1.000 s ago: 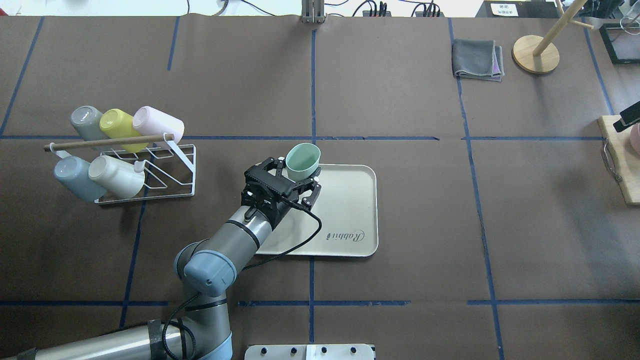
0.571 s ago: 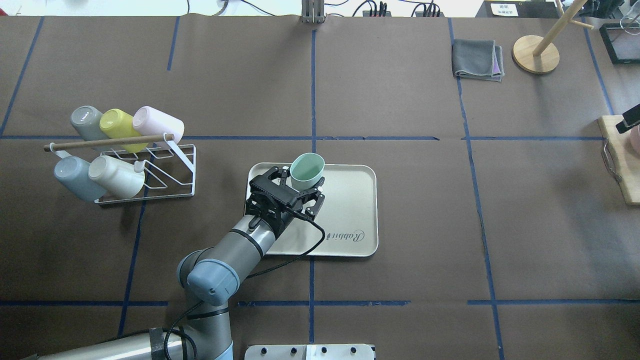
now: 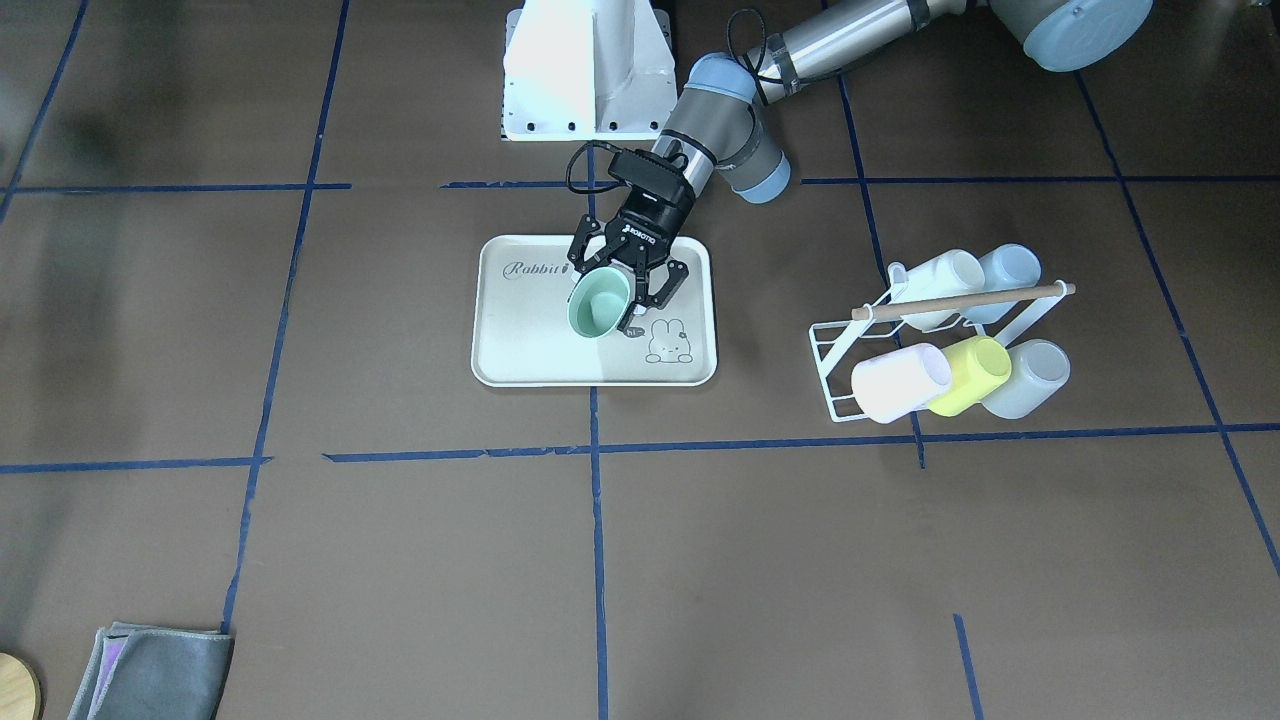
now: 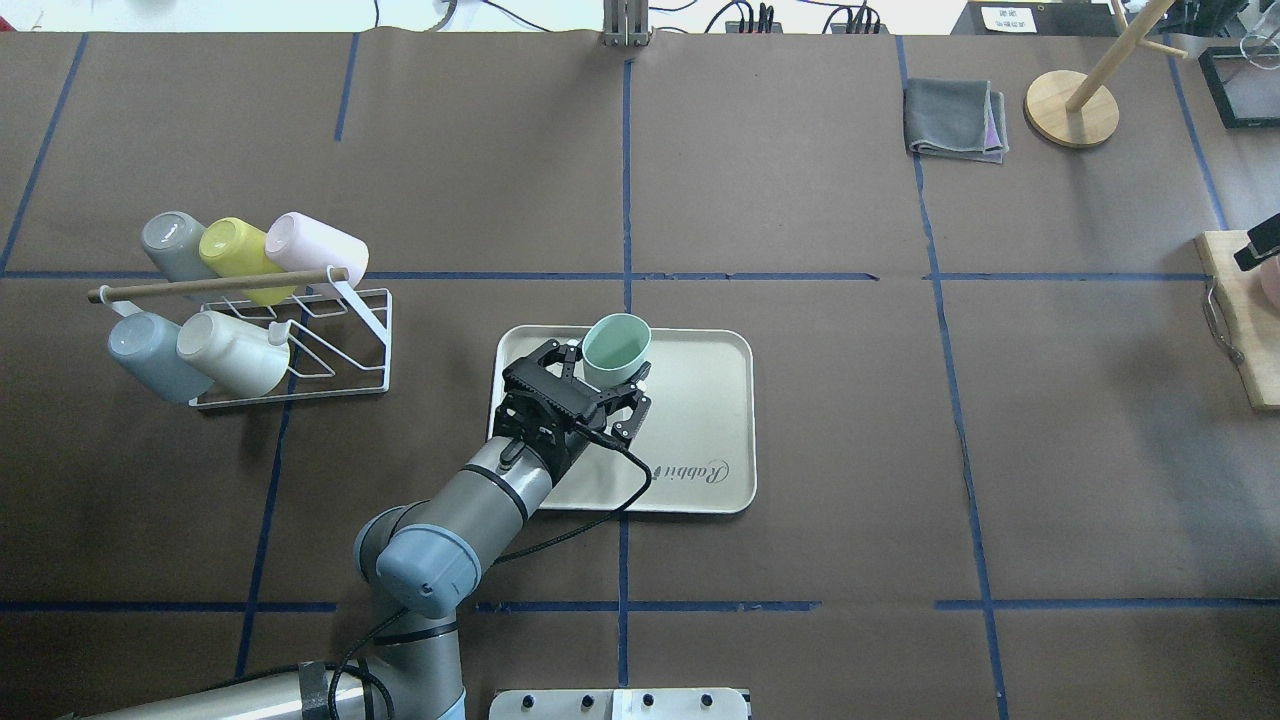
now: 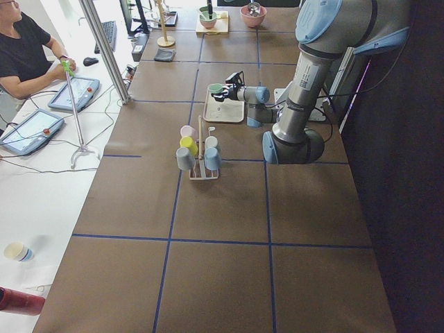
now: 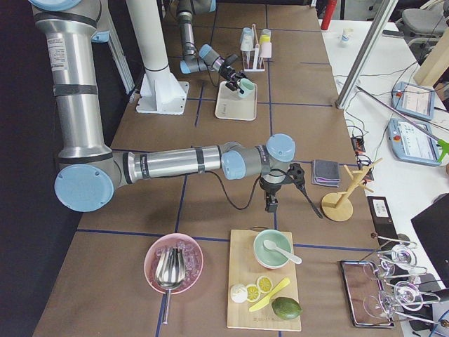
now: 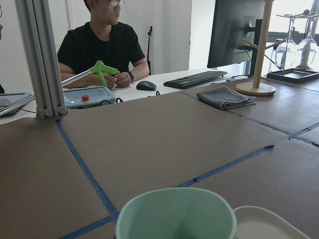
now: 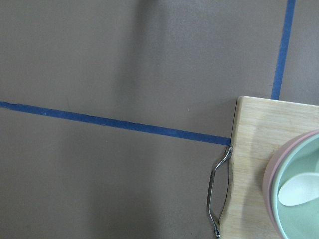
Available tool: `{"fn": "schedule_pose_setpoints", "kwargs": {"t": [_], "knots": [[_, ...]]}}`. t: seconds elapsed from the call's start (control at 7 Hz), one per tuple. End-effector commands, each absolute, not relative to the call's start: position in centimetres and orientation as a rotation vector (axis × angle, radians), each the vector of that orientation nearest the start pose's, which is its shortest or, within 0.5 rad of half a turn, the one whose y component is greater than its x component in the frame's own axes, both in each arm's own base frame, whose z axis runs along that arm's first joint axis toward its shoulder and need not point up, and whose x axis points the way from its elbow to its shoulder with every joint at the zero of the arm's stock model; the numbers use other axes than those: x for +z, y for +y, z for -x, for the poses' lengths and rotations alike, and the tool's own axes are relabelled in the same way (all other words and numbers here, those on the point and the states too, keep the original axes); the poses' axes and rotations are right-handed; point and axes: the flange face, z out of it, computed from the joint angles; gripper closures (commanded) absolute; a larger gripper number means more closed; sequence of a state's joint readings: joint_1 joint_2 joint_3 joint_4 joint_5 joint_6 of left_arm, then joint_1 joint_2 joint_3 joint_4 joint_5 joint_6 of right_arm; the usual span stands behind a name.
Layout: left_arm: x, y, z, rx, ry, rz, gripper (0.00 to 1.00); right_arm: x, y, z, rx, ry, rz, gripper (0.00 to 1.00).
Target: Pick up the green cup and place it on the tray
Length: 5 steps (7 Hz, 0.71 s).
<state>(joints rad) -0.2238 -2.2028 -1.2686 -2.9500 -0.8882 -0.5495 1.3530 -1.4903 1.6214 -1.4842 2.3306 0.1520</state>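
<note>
The pale mint-green cup [image 4: 615,345] is tilted between the fingers of my left gripper [image 4: 603,364], which is shut on it. It is at the far left part of the cream tray [image 4: 700,420], low over or on the tray; I cannot tell which. In the front view the cup [image 3: 598,303] shows its teal inside, over the tray [image 3: 530,345] next to the bunny drawing. The left wrist view shows the cup's rim [image 7: 175,211] and a tray corner [image 7: 264,221]. My right gripper [image 6: 269,203] hangs by the wooden board; it is open.
A white wire rack [image 4: 340,345] with several cups lying on it stands left of the tray. A folded grey cloth [image 4: 955,118] and a wooden stand [image 4: 1070,108] are at the far right. A wooden board [image 4: 1240,330] with bowls is at the right edge.
My left gripper has moved only a little with the green cup toward the robot, still over the tray's far left part.
</note>
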Motion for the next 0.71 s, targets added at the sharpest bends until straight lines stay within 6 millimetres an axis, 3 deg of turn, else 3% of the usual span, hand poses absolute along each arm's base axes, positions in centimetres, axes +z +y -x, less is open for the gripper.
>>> {"fn": "schedule_pose_setpoints", "kwargs": {"t": [0.0,0.29,0.57], "knots": [[27.11,-34.23,-62.45,0.020,1.011,-1.336,0.36,58.50,-53.64,5.24,-0.143,-0.782,-0.063,0.00],[26.94,-34.23,-62.43,0.018,1.014,-1.337,0.30,58.50,-53.64,5.24,-0.143,-0.782,-0.063,0.00],[26.70,-34.22,-62.38,0.017,1.017,-1.339,0.16,58.50,-53.64,5.24,-0.143,-0.782,-0.063,0.00]]}}
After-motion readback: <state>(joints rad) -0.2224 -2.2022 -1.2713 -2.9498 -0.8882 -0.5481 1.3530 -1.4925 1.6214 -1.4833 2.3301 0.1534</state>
